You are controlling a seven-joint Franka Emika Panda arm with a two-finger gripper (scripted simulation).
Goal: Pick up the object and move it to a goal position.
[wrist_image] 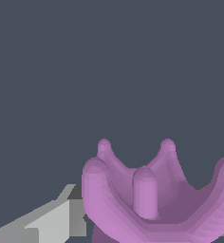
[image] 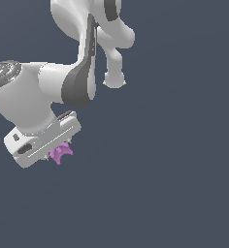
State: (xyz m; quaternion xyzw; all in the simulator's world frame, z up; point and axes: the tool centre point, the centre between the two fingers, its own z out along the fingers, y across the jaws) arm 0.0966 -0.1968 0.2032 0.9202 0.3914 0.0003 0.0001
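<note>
One object (image: pixel 61 153) | my jaws clamp its purple base | risk: shallow edge grip, it slips if I swing fast

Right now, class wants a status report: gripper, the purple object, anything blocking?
Gripper shut on purple object, pronged piece sitting between the fingers. Nothing else in view around it, plain dark background only.

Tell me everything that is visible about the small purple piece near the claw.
The purple piece is tiny, pink-purple and smooth like plastic. The wrist view shows a curved base with several rounded prongs. In the exterior view it sits right under the white claw, which seems to grip it, though the fingers are mostly hidden. Nothing else appears to touch it.
</note>
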